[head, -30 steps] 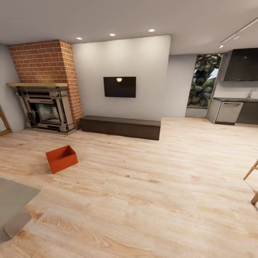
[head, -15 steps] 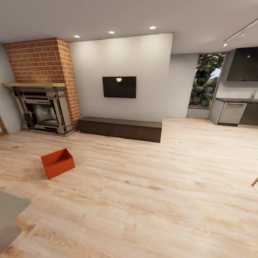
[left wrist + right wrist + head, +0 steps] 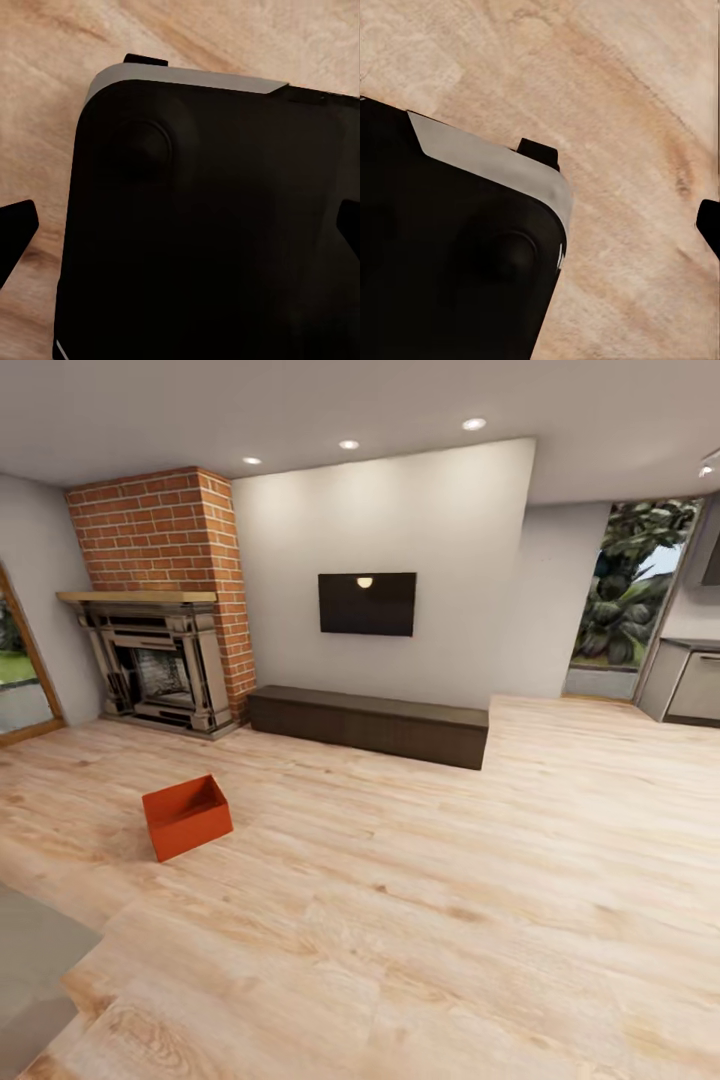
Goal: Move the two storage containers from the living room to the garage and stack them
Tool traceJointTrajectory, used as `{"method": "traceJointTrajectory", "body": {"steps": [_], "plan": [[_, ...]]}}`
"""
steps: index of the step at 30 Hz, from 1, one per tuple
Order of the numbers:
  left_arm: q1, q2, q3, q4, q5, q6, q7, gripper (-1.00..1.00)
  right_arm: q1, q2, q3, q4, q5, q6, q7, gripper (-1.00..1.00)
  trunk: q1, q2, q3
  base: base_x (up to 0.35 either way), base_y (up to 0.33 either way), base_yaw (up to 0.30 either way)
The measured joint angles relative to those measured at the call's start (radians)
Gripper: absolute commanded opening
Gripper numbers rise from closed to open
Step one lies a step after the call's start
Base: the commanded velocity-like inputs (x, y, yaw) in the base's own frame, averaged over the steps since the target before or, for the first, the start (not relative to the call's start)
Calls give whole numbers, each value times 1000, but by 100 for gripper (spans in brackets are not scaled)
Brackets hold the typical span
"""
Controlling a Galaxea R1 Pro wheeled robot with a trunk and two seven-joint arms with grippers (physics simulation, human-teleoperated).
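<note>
One orange-red lidless storage container (image 3: pixel 187 817) sits upright on the light wood-plank floor (image 3: pixel 420 900) of the living room, left of centre in the head view and in front of the brick fireplace (image 3: pixel 160 650). The second container is out of view. In the left wrist view my left gripper (image 3: pixel 180 229) hangs open over the robot's black base (image 3: pixel 210 225), with a dark fingertip (image 3: pixel 16 231) at each side edge. My right gripper (image 3: pixel 540 225) also looks open: one fingertip (image 3: pixel 709 223) shows at the frame edge above the wood floor. Neither holds anything.
A low dark bench (image 3: pixel 370 725) runs along the white wall under a wall-mounted TV (image 3: pixel 367 603). A raised grey piece of furniture stands at the near left. A wood-framed glass door (image 3: pixel 20 670) stands far left. Kitchen cabinets (image 3: pixel 690 685) and a window (image 3: pixel 625 600) are at the right.
The whole head view has shifted: the camera has turned left, bringing the glass door into view and pushing the kitchen toward the right edge. The container has stayed on the floor.
</note>
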Motion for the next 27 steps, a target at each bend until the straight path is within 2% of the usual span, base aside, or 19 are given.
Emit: {"method": "traceJointTrajectory", "body": {"steps": [14,27], "plan": [[0,0,0,0,1,0,0,100,0,0,0,0,0,0,0,100,0,0,0,322,0,264],[0,0,0,0,1,0,0,100,0,0,0,0,0,-1,0,100,0,0,0,322,0,23]]}}
